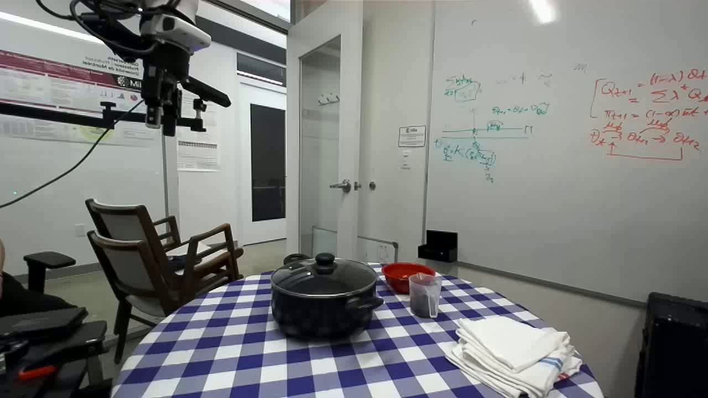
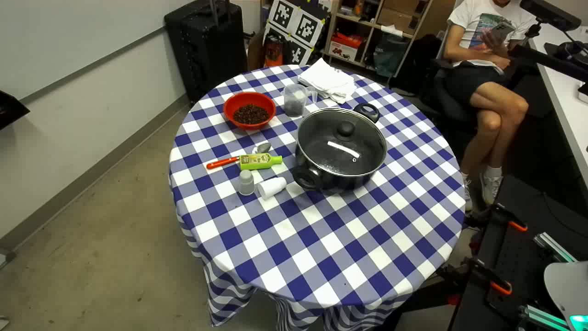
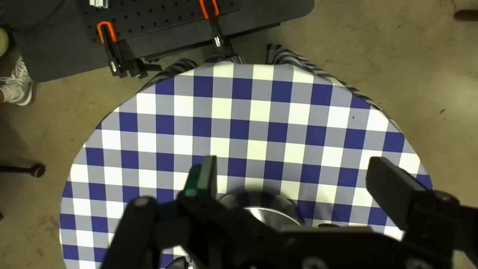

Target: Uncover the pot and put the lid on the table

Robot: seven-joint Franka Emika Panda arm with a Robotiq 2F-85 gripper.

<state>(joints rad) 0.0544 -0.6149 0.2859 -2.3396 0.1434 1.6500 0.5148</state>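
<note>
Closest to me is my gripper [image 3: 293, 172], its two fingers standing wide apart with nothing held between them; in an exterior view I see it hanging high in the air, touching nothing. Below it in the wrist view lies the table [image 3: 257, 123] under its checked cloth [image 2: 317, 248], and the broad stretch that fills that view looks to me like the natural landing place. Next comes the pot [image 1: 321, 316], upright on the cloth, partly hidden behind my own gripper in the wrist view. The lid [image 2: 337, 149] sits flat on top of it, what looks like see-through glass with a dark knob [image 1: 325, 261] sticking up in the middle.

As I judge it, none of the job is done yet: the pot is covered and the lid is not on the table. Everything is left for me: come down over the knob, close on it, raise the lid clear of the pot, carry it aside, lower it onto the cloth and let go.

Beyond the pot stand a clear jug [image 1: 425, 284] and a red bowl [image 1: 396, 279], near each other, with folded towels [image 2: 327, 82] close by; I would keep the lid away from those. Farthest off is the whiteboard [image 1: 531, 221], with writing on it
</note>
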